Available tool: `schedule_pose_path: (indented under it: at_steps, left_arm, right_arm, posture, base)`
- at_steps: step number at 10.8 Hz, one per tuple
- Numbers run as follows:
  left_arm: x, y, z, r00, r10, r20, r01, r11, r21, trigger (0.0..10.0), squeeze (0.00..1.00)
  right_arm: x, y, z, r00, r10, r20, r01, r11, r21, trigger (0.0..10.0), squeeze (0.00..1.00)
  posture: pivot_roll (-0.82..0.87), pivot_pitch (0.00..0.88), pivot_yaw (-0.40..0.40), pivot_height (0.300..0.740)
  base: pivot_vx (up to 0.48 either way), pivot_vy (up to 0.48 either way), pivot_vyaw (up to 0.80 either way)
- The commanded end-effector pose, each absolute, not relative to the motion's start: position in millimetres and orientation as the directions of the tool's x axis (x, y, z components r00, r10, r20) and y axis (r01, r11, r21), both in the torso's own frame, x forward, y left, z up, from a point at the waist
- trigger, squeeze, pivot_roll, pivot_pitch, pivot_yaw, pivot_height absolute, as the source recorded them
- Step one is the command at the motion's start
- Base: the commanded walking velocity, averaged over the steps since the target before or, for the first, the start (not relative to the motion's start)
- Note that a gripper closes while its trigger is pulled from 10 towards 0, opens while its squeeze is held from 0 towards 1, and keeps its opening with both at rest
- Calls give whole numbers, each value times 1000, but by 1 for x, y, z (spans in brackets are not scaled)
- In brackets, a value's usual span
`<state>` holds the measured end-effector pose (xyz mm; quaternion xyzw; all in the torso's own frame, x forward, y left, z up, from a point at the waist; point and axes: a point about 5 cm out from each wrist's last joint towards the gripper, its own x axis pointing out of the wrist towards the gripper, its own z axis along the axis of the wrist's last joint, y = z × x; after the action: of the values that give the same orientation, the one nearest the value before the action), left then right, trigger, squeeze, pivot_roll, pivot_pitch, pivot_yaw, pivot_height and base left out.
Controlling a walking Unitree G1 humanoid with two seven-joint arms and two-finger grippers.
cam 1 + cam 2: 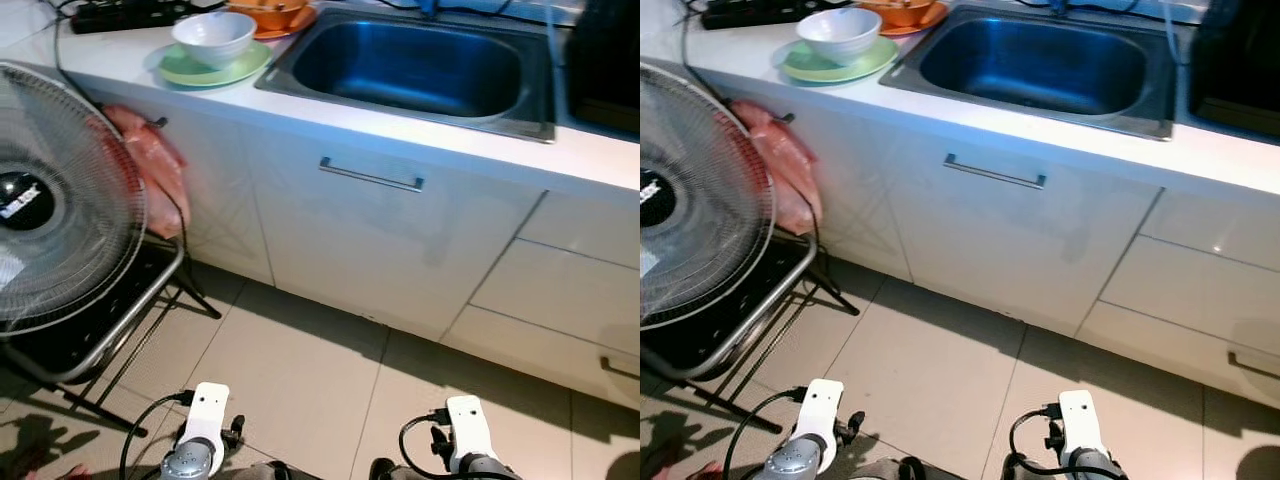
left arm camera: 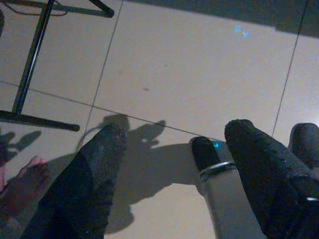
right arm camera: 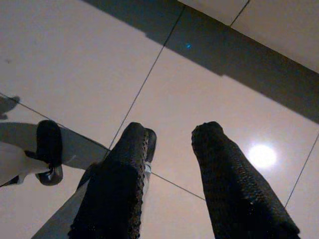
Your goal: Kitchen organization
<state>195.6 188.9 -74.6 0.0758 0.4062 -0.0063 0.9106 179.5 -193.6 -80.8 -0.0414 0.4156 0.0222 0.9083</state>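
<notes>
On the white counter [image 1: 120, 62], at its left end, a white bowl [image 1: 213, 37] stands on a green plate [image 1: 213, 68]. Behind them sits an orange dish [image 1: 272, 15]. Right of these is the empty steel sink [image 1: 410, 65]. Both arms hang low in front of the cabinets, the left arm [image 1: 205, 420] and the right arm [image 1: 465, 435]. In the left wrist view my left gripper [image 2: 174, 130] is open over the floor tiles with nothing between its fingers. My right gripper [image 3: 172, 129] is also open over bare tiles.
A big standing fan [image 1: 50, 200] on a black frame [image 1: 110, 330] fills the left side. A pink bag [image 1: 150, 165] hangs at the counter's corner. The cabinet door under the sink has a bar handle [image 1: 371, 176], with drawers [image 1: 570, 300] to its right. A black power strip [image 1: 130, 12] lies at the counter's back.
</notes>
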Motion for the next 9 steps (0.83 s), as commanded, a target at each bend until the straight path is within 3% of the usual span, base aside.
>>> schedule_pose_path:
  at_steps: [1,9]
  left_arm:
    - [190,193,-77,650,62,-757,75,987,145,10000,0]
    - [184,193,-80,647,67,-760,64,988,141,10000,0]
  right_arm:
    - [177,-194,-82,642,4,-767,-77,995,-59,10000,0]
    - [177,-197,-82,639,-11,-769,-62,996,-65,10000,0]
  posture:
    - [-53,107,47,740]
    - [-49,135,41,740]
  base:
    - [0,0,0]
    - [0,0,0]
